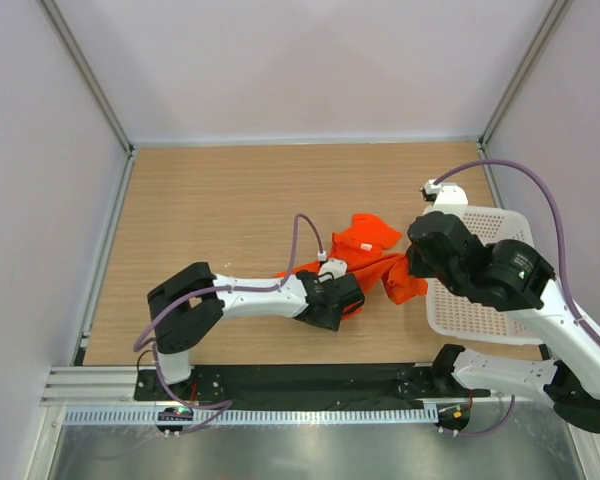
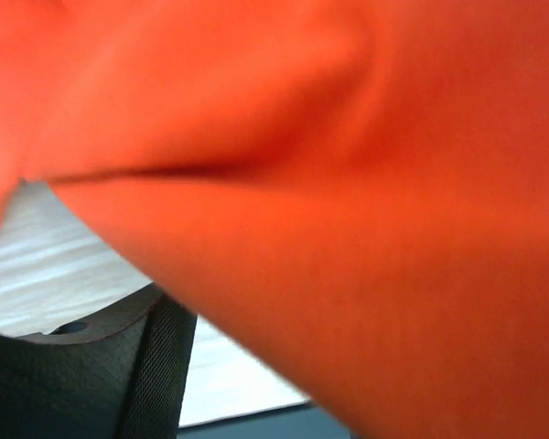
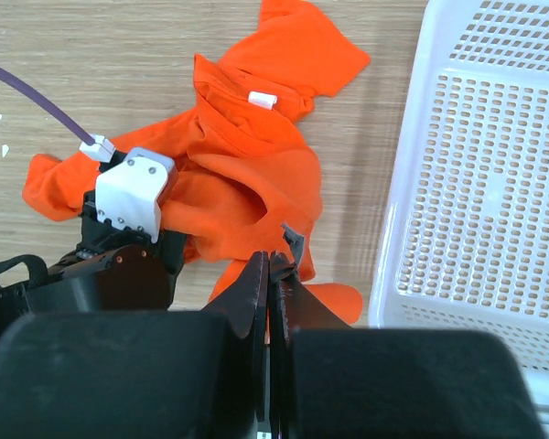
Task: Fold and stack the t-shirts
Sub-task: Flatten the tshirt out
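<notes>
On the wooden tabletop [image 1: 230, 200], the crumpled orange-red fabric t-shirt [image 1: 372, 238] is best spread slowly; right gripper [image 3: 270, 270] is closed together, while the left gripper [image 1: 340, 298] is partly open.

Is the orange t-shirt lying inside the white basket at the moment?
No, the t-shirt lies crumpled on the wooden table, beside the basket and outside its wall.

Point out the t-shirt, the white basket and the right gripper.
t-shirt [image 3: 256, 174]: right wrist view, crumpled middle.
white basket [image 3: 494, 210]: right wrist view, lattice floor.
right gripper [image 3: 268, 261]: right wrist view, between shut fingertips.
</notes>
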`<action>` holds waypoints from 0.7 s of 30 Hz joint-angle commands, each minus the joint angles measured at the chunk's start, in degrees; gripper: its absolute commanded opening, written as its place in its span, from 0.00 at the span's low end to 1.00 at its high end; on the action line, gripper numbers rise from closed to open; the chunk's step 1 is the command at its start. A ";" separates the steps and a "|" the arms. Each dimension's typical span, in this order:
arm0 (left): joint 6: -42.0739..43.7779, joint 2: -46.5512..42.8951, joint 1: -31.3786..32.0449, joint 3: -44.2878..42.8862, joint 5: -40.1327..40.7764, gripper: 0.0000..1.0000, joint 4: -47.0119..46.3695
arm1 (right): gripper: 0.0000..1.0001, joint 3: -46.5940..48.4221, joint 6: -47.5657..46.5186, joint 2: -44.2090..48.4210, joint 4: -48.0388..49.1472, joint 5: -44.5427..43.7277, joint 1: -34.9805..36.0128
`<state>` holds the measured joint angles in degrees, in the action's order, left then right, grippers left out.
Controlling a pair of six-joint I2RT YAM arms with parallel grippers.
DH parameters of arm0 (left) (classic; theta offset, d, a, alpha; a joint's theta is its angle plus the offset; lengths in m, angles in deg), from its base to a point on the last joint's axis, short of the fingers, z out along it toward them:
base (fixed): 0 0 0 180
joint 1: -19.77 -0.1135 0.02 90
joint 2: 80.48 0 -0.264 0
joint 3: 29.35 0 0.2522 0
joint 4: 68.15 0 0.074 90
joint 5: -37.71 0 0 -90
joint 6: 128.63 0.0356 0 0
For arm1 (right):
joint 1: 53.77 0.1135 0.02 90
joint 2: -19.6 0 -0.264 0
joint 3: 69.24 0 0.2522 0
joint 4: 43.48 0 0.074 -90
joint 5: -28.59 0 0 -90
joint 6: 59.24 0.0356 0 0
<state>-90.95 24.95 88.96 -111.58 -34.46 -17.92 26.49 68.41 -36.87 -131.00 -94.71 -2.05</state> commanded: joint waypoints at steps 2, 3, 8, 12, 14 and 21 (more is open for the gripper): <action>0.37 1.88 -0.28 -3.34 5.46 0.53 -2.46 | 0.01 2.49 0.76 0.57 -0.69 -0.63 -0.13; 0.37 2.58 -0.28 -3.77 5.73 0.49 -2.37 | 0.01 2.58 0.76 0.66 -0.69 -0.28 -0.13; 0.63 3.64 -0.28 -4.83 6.78 0.22 -3.16 | 0.01 2.58 0.93 0.48 -0.95 0.95 -0.13; -0.07 0.24 -0.28 -4.84 10.21 0.00 0.43 | 0.01 2.49 0.32 0.31 -0.69 0.78 -0.13; -0.59 -2.67 -0.28 -4.31 13.27 0.00 3.07 | 0.01 2.66 -0.73 -0.13 -0.16 0.34 -0.04; 0.63 -21.30 -0.90 -6.32 19.78 0.00 19.06 | 0.01 10.21 -8.62 -5.84 2.74 -11.24 -0.13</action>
<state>-90.55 13.06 88.61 -114.95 -22.60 -8.08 30.62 65.00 -40.70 -132.31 -97.44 -2.05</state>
